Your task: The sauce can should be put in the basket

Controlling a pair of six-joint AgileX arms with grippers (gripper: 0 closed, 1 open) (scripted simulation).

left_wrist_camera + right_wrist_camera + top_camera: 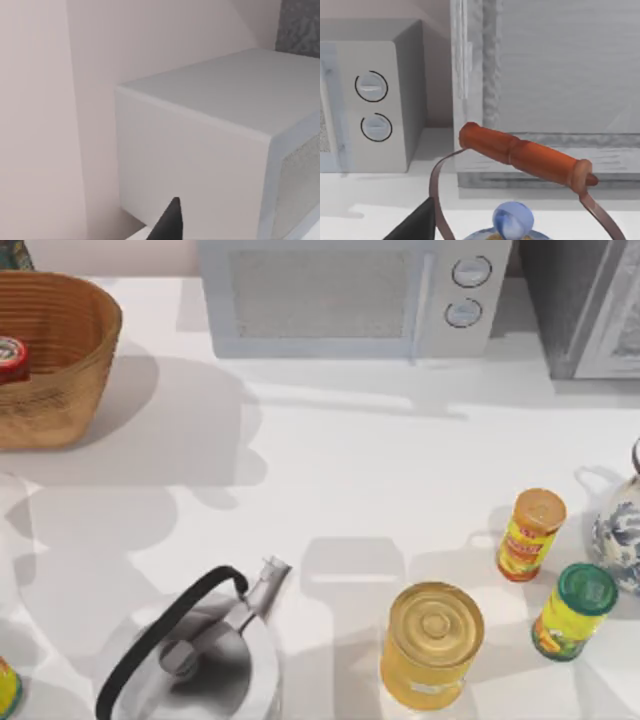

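A white tabletop (330, 480) seen from above. At ten o'clock, against the left edge, sits the wicker basket (70, 360), partly cut off by the frame. The sauce can (12, 358) lies inside it, its red body and silvery top just showing at the basket's left side.

At twelve o'clock, along the back, stands a white microwave (350, 295) with two round dials on its right panel. To its right, at one o'clock, is a grey cabinet (590, 305).

At seven o'clock a silver kettle (195, 655) with a black handle stands at the front edge, spout pointing toward the centre. At five o'clock is a large gold can (432, 643). To its right, at four o'clock, stand an orange-lidded jar (531, 534) with a yellow label and, nearer the front, a green-lidded jar (574, 611). At three o'clock, at the right edge, is a blue-and-white teapot (622, 530). A small yellow item (8, 688) peeks in at the bottom left corner.

The left wrist view shows one dark fingertip of the left gripper (167, 222) before the microwave's side and a pale wall. The right wrist view shows a dark fingertip of the right gripper (417, 222) beside the teapot's orange handle (527, 160) and blue lid knob (512, 220). Whether either pair of jaws is open or closed cannot be told.
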